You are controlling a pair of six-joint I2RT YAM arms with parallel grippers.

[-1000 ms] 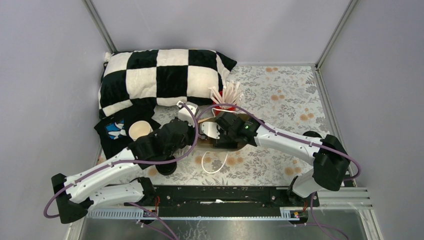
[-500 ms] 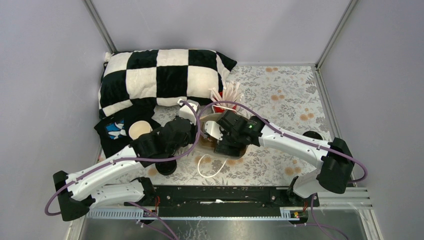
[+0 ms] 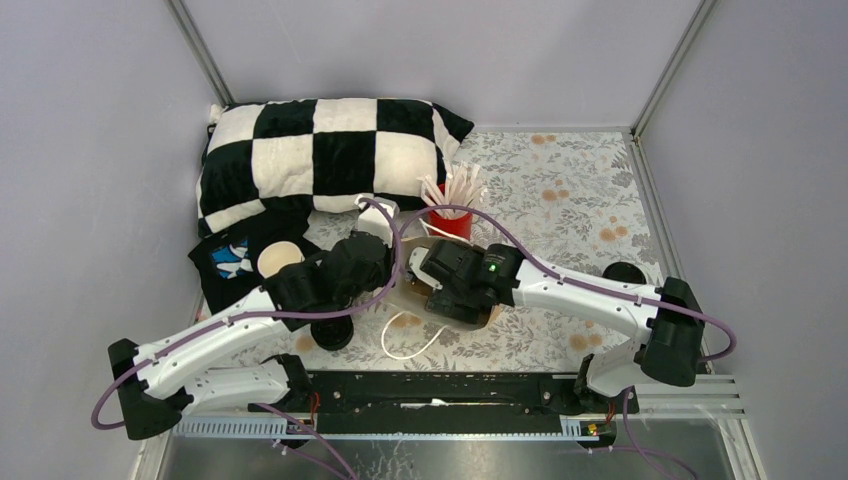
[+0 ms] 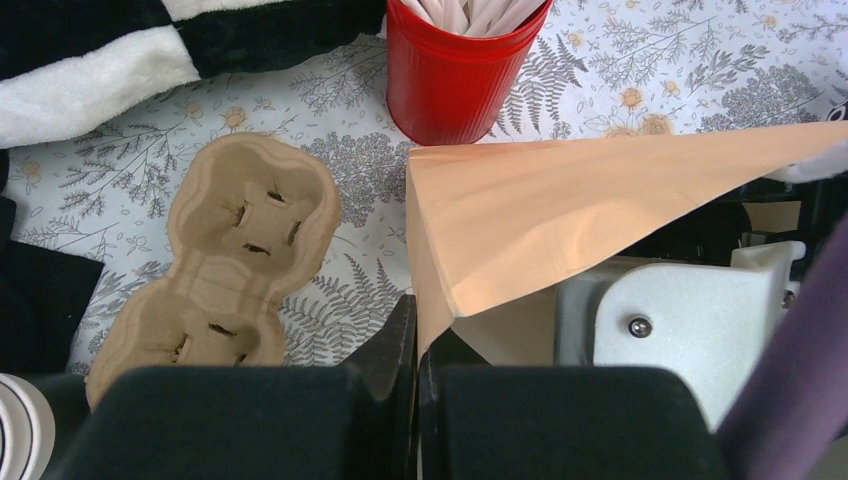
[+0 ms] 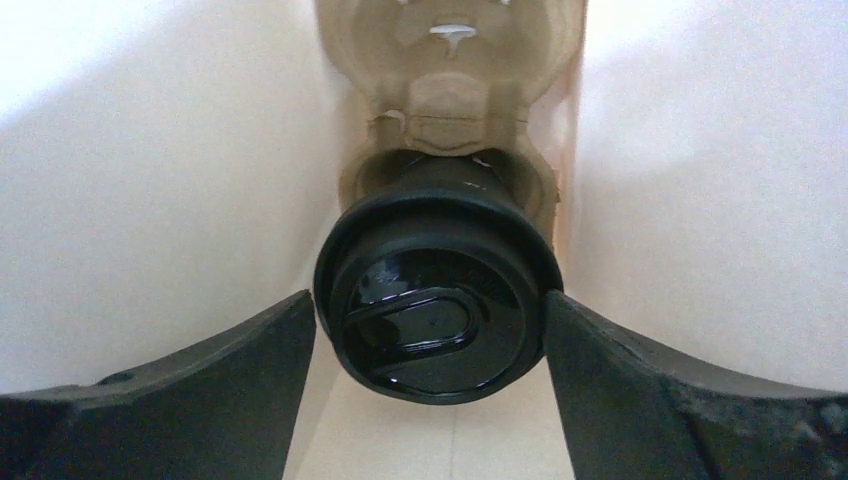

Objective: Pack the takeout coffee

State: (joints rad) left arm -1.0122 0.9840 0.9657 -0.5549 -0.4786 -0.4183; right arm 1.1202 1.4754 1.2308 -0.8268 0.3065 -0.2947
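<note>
— Where does the coffee sit against the right gripper (image 5: 432,300)?
— A lidded cup (image 5: 437,330) lies squarely between its fingers (image 5: 190,380), black lid facing the wrist. One finger rests against each side of the lid's rim. Whether they squeeze or merely touch, I cannot tell.
— And beyond the fingertips?
— The cup's body stands in a pocket of a pulp carrier (image 5: 452,70). The walls of the paper bag (image 5: 700,180) rise close on both sides of the gripper.
— The left gripper (image 4: 418,335)?
— Pinched on the bag's edge, paper nipped between its fingers. The bag spreads ahead and to its right.
</note>
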